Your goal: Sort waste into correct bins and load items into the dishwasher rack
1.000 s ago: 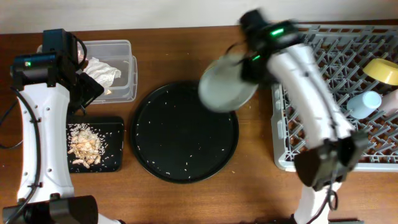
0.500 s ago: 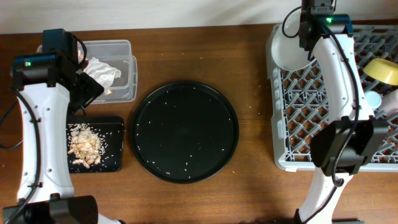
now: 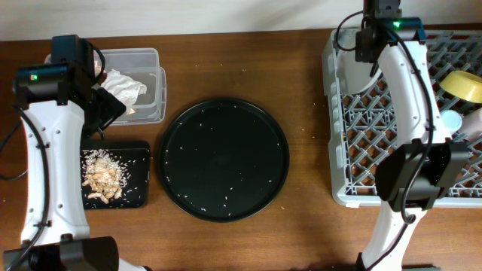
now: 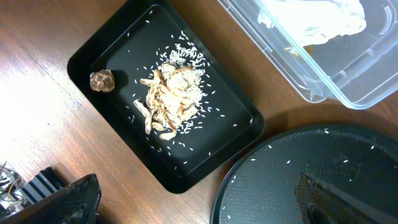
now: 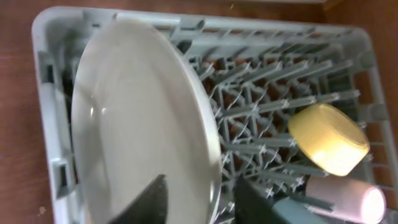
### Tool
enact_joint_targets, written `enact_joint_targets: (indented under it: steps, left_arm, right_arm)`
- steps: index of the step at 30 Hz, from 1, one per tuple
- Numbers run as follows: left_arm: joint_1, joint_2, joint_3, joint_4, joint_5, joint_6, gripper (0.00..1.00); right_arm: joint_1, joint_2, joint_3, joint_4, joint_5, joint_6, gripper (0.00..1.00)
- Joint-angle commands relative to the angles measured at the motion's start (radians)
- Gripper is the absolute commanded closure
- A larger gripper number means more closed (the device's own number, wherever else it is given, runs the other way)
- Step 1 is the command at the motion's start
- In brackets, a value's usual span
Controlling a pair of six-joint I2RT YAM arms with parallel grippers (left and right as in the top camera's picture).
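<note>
The round grey plate (image 3: 351, 69) (image 5: 137, 118) stands on edge in the far-left corner of the grey dishwasher rack (image 3: 339, 192) (image 5: 56, 168). My right gripper (image 3: 369, 51) (image 5: 202, 202) straddles its rim and is opening. The yellow bowl (image 3: 463, 84) (image 5: 326, 140), light blue cup (image 3: 449, 120) and pink cup (image 3: 474, 124) (image 5: 348, 199) lie in the rack. My left gripper (image 3: 105, 105) (image 4: 199, 205) is open and empty above the shallow black tray (image 3: 141, 148) (image 4: 93, 56), which holds food scraps (image 3: 104, 177) (image 4: 171, 99). The clear tub (image 3: 143, 54) (image 4: 298, 81) holds crumpled wrappers (image 3: 120, 86) (image 4: 311, 18). The chopsticks are out of view.
A big round black tray (image 3: 226, 158) (image 4: 311, 180), dotted with rice grains, lies mid-table between the bins and the rack. A small brown lump (image 4: 102, 81) sits in a corner of the shallow tray.
My right arm carried the plate from over the round tray to the rack's far-left corner and set it on edge. The left arm has not moved.
</note>
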Motion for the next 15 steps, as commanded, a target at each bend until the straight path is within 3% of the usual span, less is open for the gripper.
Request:
enact_joint_targets:
  steps: [1,5,6,8,9,10,13,15]
  left_arm:
    - [0.006,-0.011,0.002,-0.001,-0.003,-0.013,0.01]
    - [0.006,-0.011,0.002,-0.001,-0.003,-0.013,0.01]
    - [0.006,-0.011,0.002,-0.001,-0.003,-0.013,0.01]
    - [0.006,-0.011,0.002,-0.001,-0.003,-0.013,0.01]
    - [0.006,-0.011,0.002,-0.001,-0.003,-0.013,0.01]
    - [0.006,-0.011,0.002,-0.001,-0.003,-0.013,0.01]
    - [0.006,-0.011,0.002,-0.001,-0.003,-0.013,0.01]
    - [0.006,-0.011,0.002,-0.001,-0.003,-0.013,0.01]
  right_arm:
    - [0.038,-0.065,0.001,-0.03,-0.027,0.04,0.47]
    - [0.102,-0.39,0.001,-0.142,-0.22,0.124,0.39]
    - [0.106,-0.479,0.001,-0.214,-0.284,0.159,0.19]
    - [0.106,-0.614,0.001,-0.39,-0.365,0.201,0.12]
    - [0.106,-0.679,0.0,-0.563,-0.372,0.217,0.02]
    - [0.106,-0.707,0.0,-0.652,-0.355,0.217,0.02]
    - [0.106,-0.875,-0.174,-0.661,-0.375,0.242,0.02]
    - [0.106,-1.075,-0.454,-0.653,-0.492,0.243,0.02]
